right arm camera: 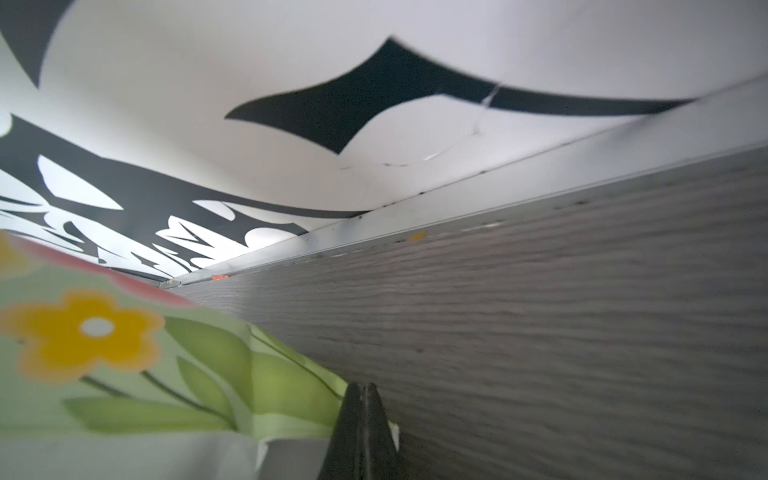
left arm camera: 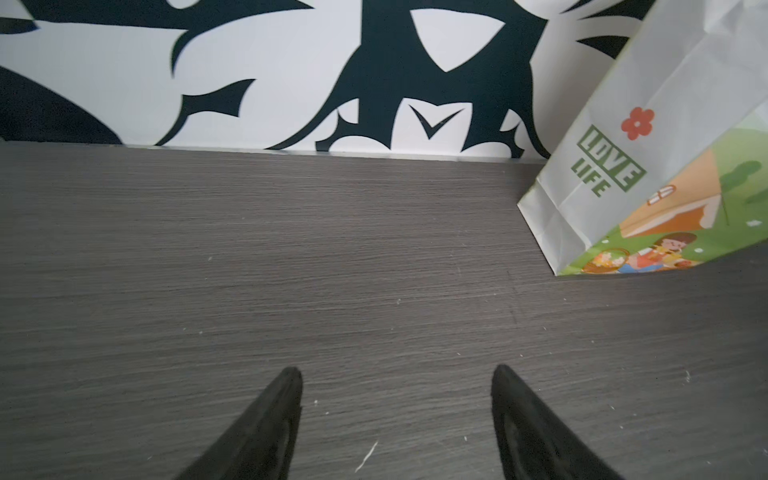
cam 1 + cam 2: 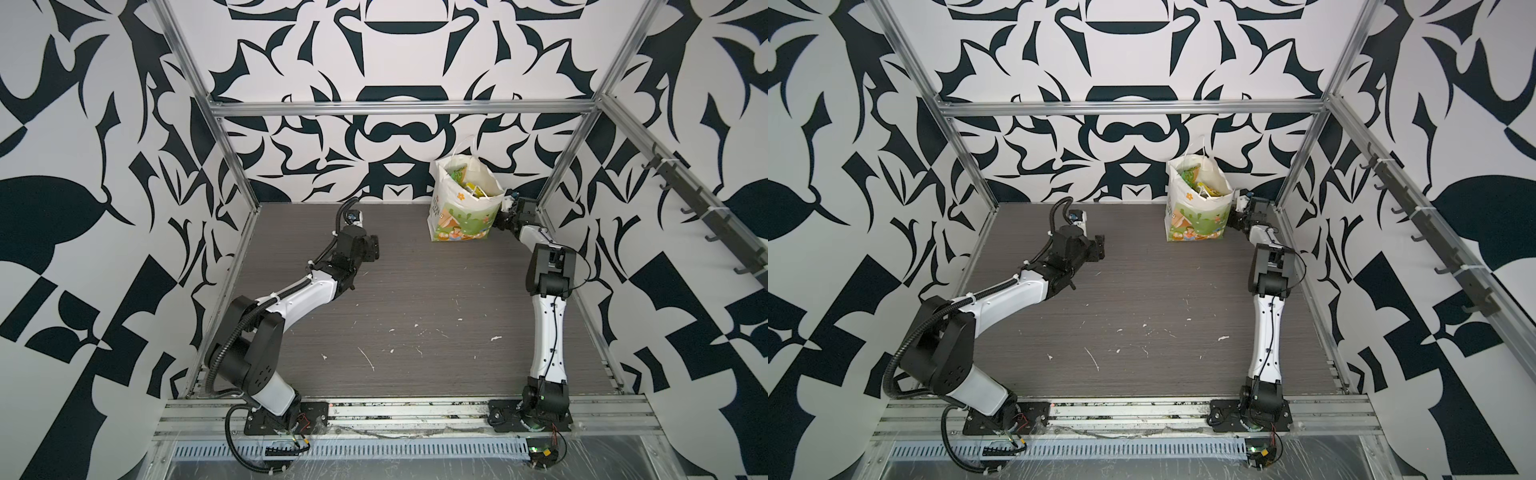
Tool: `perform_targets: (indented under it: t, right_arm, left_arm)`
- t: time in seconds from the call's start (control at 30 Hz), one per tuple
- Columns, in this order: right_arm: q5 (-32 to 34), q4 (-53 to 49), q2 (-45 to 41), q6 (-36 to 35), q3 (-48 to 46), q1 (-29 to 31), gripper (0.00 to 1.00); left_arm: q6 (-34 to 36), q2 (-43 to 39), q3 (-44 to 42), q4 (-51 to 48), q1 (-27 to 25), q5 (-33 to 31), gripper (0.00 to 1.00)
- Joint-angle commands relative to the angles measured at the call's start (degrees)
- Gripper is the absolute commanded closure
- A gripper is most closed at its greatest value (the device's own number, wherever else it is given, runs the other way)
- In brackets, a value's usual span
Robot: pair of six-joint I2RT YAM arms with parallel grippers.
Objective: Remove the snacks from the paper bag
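Paper bag (image 3: 461, 216): upright, snacks (image 3: 473, 189) inside. Right gripper (image 1: 362, 388): pinched shut at bag's side (should steady it). Left gripper (image 2: 397, 370): wide, empty; best entering the mouth from above.

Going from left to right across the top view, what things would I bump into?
left end effector → paper bag → right end effector
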Motion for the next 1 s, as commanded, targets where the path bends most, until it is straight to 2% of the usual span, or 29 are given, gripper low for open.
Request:
perform_targets:
  t: [0.0, 0.3, 0.43, 0.63, 0.83, 0.97]
  right_arm:
    - [-0.01, 0.35, -4.44, -2.08, -0.26, 2.58, 0.98]
    - [-0.91, 0.18, -5.65, -4.78, -2.17, 7.28, 0.98]
    - [-1.04, 3.46, -8.09, -3.96, -6.41, 9.25, 0.98]
    - [-1.53, 3.06, -11.79, -6.74, -11.07, 12.06, 0.98]
    - [0.68, 1.34, -16.30, -10.31, -16.57, 15.30, 0.98]
    - [1.40, 2.83, -19.43, -10.13, -20.92, 16.97, 0.98]
  left_arm:
    - [-2.17, -3.26, -2.28, 2.06, 0.70, -2.79, 0.25]
    - [-4.79, -7.35, -6.87, 0.88, 4.50, -5.83, 0.24]
    - [-6.90, -8.15, -7.81, -1.09, 7.50, -5.61, 0.24]
    - [-8.01, -8.45, -7.28, -4.26, 12.20, -3.31, 0.24]
    - [-6.57, -7.07, -5.48, -6.62, 12.47, -3.54, 0.25]
    - [-6.98, -5.86, -5.01, -6.77, 12.53, -2.76, 0.25]
